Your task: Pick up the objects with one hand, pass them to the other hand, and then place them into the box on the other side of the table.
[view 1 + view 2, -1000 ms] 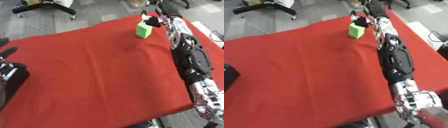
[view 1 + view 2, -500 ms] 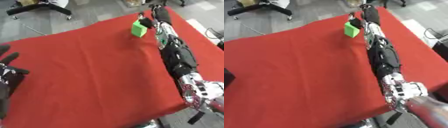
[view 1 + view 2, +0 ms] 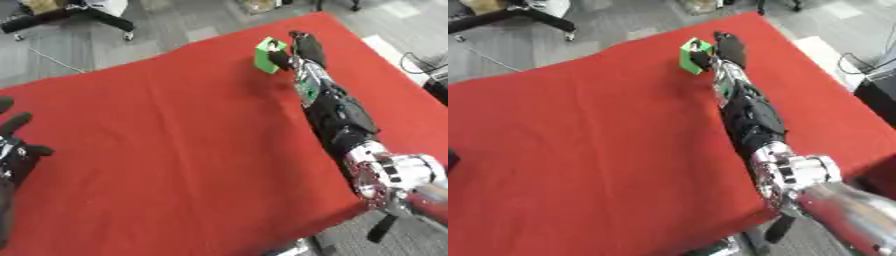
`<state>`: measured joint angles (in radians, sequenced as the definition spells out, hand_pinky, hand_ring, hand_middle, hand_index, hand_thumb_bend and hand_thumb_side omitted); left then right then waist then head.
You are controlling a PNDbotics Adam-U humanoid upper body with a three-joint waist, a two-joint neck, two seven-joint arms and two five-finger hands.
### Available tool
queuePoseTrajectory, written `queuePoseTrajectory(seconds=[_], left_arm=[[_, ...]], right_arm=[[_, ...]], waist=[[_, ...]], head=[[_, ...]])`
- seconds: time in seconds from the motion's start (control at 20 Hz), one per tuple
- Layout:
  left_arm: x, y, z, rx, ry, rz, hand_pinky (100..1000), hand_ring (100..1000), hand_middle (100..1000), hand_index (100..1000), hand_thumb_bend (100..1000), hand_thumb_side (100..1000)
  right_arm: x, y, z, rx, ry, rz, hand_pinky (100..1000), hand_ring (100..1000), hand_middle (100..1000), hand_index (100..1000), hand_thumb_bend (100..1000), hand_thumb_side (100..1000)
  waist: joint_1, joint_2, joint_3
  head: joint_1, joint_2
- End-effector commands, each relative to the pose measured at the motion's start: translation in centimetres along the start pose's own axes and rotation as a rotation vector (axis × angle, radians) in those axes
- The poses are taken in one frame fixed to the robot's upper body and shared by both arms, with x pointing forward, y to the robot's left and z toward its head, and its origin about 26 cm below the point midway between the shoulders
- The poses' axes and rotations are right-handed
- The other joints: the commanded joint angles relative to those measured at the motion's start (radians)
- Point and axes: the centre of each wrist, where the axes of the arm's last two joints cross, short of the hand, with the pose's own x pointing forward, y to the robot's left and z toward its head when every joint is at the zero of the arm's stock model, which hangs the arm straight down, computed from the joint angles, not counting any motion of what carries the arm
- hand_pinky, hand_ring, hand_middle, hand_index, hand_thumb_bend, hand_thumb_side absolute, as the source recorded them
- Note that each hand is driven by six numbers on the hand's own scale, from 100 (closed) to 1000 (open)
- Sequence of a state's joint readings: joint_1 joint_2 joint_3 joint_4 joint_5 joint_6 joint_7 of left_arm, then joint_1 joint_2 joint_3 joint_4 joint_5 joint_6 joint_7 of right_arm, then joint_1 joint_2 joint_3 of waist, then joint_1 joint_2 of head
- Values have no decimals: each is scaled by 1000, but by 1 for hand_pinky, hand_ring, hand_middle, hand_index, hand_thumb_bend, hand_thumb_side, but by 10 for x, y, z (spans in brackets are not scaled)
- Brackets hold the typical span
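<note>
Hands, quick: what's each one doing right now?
Right hand: shut on the green block at the far table edge.
Left hand: open, idle at the view's left edge, holding nothing.

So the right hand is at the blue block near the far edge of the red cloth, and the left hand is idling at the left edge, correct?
Not quite: the block is green, not blue, as the left eye view shows. The rest holds: the right hand is at it near the far edge of the red cloth, and the left hand idles at the left edge.

Red cloth (image 3: 175, 150) covers the table — perhaps a chair base (image 3: 70, 17) beyond.
</note>
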<state>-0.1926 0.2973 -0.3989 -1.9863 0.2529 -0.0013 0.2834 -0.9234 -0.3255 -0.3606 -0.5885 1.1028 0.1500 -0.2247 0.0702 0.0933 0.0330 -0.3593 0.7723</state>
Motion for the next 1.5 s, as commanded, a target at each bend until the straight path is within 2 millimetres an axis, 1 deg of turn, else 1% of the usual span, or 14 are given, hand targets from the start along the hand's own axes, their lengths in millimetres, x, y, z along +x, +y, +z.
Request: queuePoseTrajectory(seconds=[0.05, 0.15, 0.35, 0.45, 0.5, 0.65, 0.75, 0.85, 0.95, 1.0, 1.05, 1.1, 1.2, 1.5], left_arm=[[5, -2, -2, -18, -25, -4, 545, 847, 872, 927, 403, 806], [5, -2, -3, -23, -26, -2, 545, 847, 871, 927, 403, 805], [5, -4, -3, -28, -27, 1, 544, 846, 871, 927, 401, 806], [5, -4, -3, -27, -25, 2, 544, 846, 870, 926, 402, 807], [5, -4, -2, -27, -24, 3, 543, 845, 869, 926, 401, 808], [5, -5, -3, -27, -21, 5, 543, 844, 867, 926, 400, 809], [5, -5, -2, -25, -19, 6, 543, 843, 867, 926, 399, 810], [5, -5, -2, -23, -16, 8, 542, 842, 864, 925, 398, 811], [5, -5, -2, -20, -14, 10, 542, 841, 864, 925, 398, 811], [5, -5, -2, -19, -13, 11, 542, 841, 863, 925, 398, 812], [5, -5, -2, -18, -13, 12, 542, 841, 863, 925, 398, 812], [5, -5, -2, -17, -12, 13, 542, 841, 863, 925, 398, 812], [4, -5, -2, -17, -13, 14, 542, 841, 862, 925, 398, 811], [4, -6, -1, -17, -9, 20, 542, 840, 860, 925, 398, 814]], right_arm=[[-2, -14, -7, 20, -21, -3, 996, 1000, 795, 934, 100, 860], [-2, -13, -7, 39, -33, 3, 995, 1000, 795, 937, 100, 838], [0, -12, -6, 38, -60, 45, 970, 1000, 750, 928, 100, 648], [0, -10, -5, 30, -69, 72, 965, 1000, 740, 925, 100, 612], [0, -10, -5, 20, -72, 91, 949, 1000, 692, 906, 100, 497], [-1, -5, -3, -7, -83, 153, 927, 968, 601, 850, 100, 304], [0, -2, -1, -20, -95, 181, 914, 948, 562, 818, 100, 240], [0, 0, 0, -31, -104, 196, 902, 924, 465, 706, 100, 123], [0, 2, 1, -37, -115, 202, 901, 920, 454, 693, 100, 179], [1, 2, 1, -38, -121, 199, 906, 926, 471, 725, 100, 386], [1, 2, 1, -41, -127, 188, 907, 928, 476, 732, 100, 422], [2, 2, 1, -46, -133, 173, 919, 947, 538, 814, 100, 674], [3, 1, 1, -51, -138, 135, 937, 976, 621, 889, 100, 798], [2, 4, 2, 23, -110, -40, 1000, 1000, 790, 935, 100, 928]], waist=[[12, 7, 4], [13, 8, 6], [14, 10, 10], [14, 11, 11], [13, 11, 11], [13, 11, 13], [13, 11, 13], [13, 11, 14], [13, 11, 14], [13, 12, 14], [13, 12, 14], [13, 12, 14], [13, 12, 13], [13, 13, 12]], head=[[-8, -2], [-12, -2], [-18, -2], [-20, -2], [-21, -2], [-24, -2], [-25, -2], [-27, -2], [-29, -2], [-29, -2], [-30, -2], [-30, -2], [-31, -2], [-37, -2]])
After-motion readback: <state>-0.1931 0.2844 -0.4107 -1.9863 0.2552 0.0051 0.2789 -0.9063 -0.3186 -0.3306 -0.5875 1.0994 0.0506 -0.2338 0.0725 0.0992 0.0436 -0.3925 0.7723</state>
